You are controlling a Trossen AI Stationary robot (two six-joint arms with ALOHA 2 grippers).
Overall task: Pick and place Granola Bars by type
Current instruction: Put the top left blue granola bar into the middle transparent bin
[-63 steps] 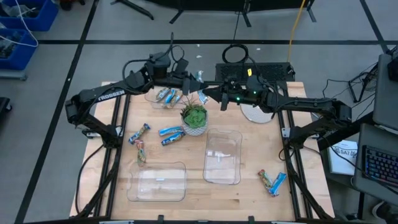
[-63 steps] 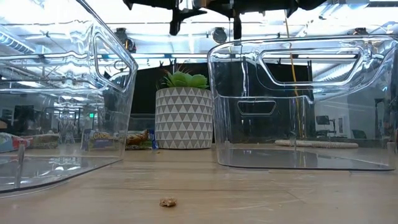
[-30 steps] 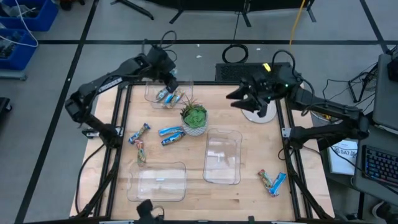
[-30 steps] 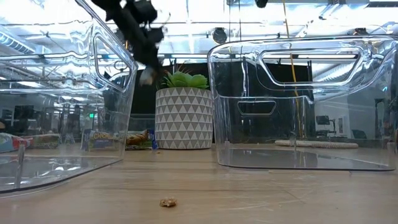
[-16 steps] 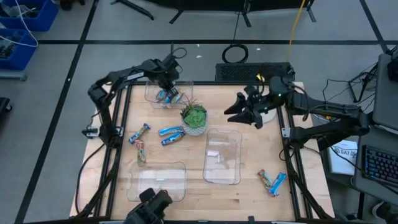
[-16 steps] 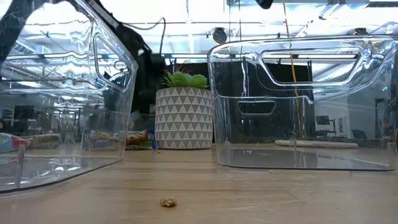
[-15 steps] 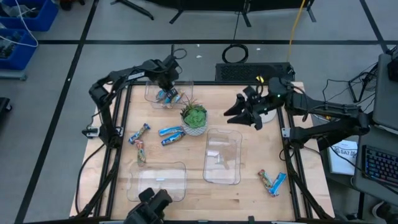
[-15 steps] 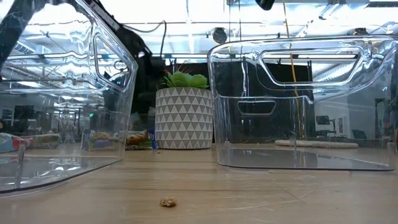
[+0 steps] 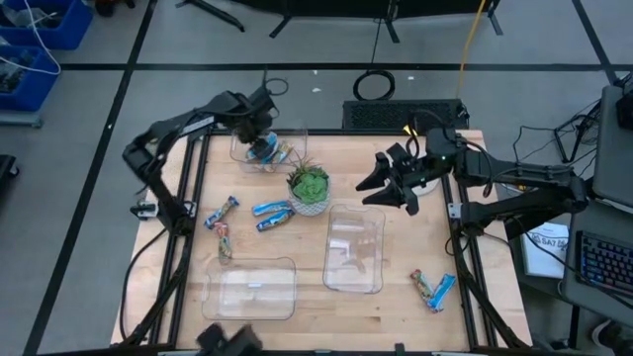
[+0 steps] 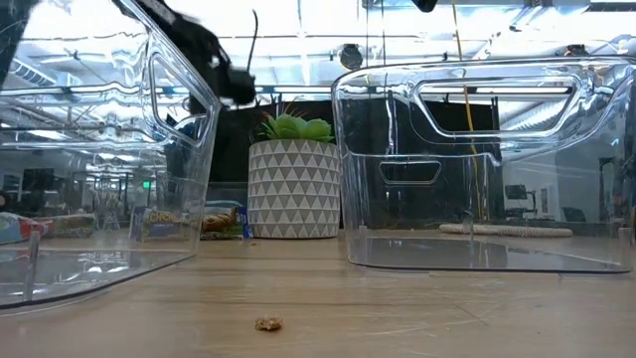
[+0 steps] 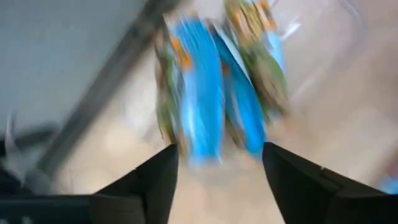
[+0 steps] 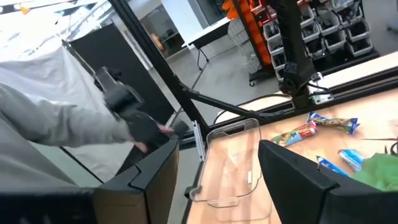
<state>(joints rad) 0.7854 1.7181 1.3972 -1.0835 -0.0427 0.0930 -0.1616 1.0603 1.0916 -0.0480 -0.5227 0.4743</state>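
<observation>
High view: the left pincer [image 9: 260,135] hangs over the small clear bin [image 9: 293,136] at the tabletop's [image 9: 406,237] far left corner, right above the blue granola bars [image 9: 269,151] lying inside it. The right pincer [image 9: 379,185] hovers to the right of the potted plant [image 9: 310,186], above bare wood, holding nothing. Two blue bars [image 9: 272,214] lie just left of the plant, two multicoloured bars [image 9: 222,223] further left, and a mixed pair [image 9: 432,287] near the right front corner. Two larger clear bins sit toward the front — the left bin [image 9: 249,289] and the right bin [image 9: 355,247].

Low view: the left arm [image 10: 204,50] shows dark behind the left bin's wall [image 10: 179,119]; wrapped bars [image 10: 189,223] lie on the wood beside the plant's patterned pot [image 10: 293,189].

Left wrist view: the two dark fingers [image 11: 149,186] stand spread apart, gripping nothing, with blurred blue wrappers [image 11: 205,93] between and beyond them.

Right wrist view: this pincer's fingers [image 12: 155,174] are also parted and empty — past them lie a clear bin [image 12: 233,162], multicoloured bars [image 12: 317,127] and a blue bar [image 12: 339,162]; a person's grey sleeve [image 12: 56,130] and dark gloved hand [image 12: 146,129] show at the side.
</observation>
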